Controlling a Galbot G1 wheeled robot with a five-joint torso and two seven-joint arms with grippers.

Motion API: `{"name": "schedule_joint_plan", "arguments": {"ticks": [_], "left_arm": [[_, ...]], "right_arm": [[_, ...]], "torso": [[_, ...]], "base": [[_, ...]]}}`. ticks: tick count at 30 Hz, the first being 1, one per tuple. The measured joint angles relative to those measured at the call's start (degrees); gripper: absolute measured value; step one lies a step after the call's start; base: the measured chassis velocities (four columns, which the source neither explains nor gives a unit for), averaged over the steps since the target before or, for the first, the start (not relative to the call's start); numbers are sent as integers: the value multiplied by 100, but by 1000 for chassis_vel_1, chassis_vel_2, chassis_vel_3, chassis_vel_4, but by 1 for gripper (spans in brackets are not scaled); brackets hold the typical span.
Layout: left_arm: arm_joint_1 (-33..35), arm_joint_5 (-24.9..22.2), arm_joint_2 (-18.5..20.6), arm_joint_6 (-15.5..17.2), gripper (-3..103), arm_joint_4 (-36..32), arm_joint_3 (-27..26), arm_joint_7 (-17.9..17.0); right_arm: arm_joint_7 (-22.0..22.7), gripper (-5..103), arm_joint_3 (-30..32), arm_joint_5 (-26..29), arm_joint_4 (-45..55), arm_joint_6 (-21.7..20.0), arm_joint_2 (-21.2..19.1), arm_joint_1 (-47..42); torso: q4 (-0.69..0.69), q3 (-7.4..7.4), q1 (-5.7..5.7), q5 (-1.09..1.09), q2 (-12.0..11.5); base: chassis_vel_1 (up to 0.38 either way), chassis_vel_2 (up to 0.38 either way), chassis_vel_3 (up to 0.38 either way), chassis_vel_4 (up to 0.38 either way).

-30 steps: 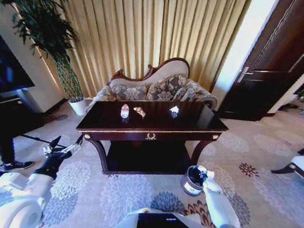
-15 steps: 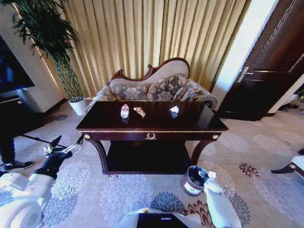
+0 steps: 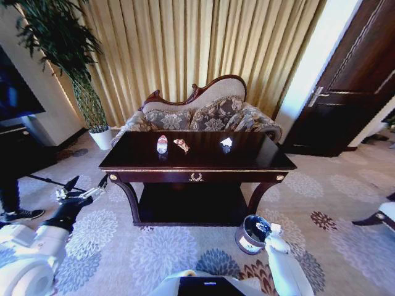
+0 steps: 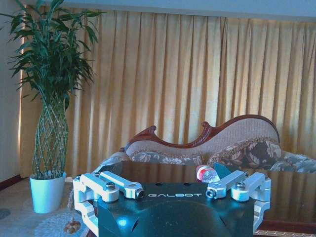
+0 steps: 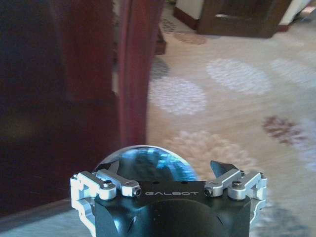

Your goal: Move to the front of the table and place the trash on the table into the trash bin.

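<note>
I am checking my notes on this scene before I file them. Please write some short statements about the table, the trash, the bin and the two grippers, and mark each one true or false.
1. Three pieces of trash lie on the table: the bottle, the orange-brown wrapper and the white paper lump. True.
2. The trash bin stands on the table's lower shelf. False: it stands on the carpet by the table's front right leg.
3. The right gripper holds the bottle. False: it is open and empty, low beside the bin.
4. The left gripper is open, off the table's left end. True.
5. The bottle is the leftmost item. True.
</note>
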Motion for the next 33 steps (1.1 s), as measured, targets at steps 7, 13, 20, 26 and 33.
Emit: {"name": "schedule_joint_plan", "arguments": {"ticks": [7, 13, 20, 26, 33], "left_arm": [[-10, -3, -15, -2, 100, 3, -27, -1], [-30, -26, 8, -8, 100, 94, -101, -16], [-32, -16, -19, -9, 100, 85, -29, -25], [-12, -19, 2, 1, 100, -21, -94, -28], [-41, -72, 6, 23, 100, -92, -153, -58]], "right_arm": [[-1509, 100, 76, 851, 1113, 618, -182, -707], [-1557, 100, 191, 1437, 2624, 1034, -315, -1302], [-921, 100, 139, 1788, 4571, 452, -271, -1604], [-499, 100, 43, 1941, 6289, -545, -286, -1796], [-148, 100, 26, 2081, 7235, -1140, -364, -1764]], "torso": [[0, 0, 0, 0, 0], [-2, 0, 0, 0, 0], [0, -1, 0, -2, 1], [-2, -1, 0, -1, 1], [-1, 0, 0, -1, 1]], "base": [[0, 0, 0, 0], [0, 0, 0, 0], [0, 0, 0, 0], [0, 0, 0, 0], [0, 0, 0, 0]]}}
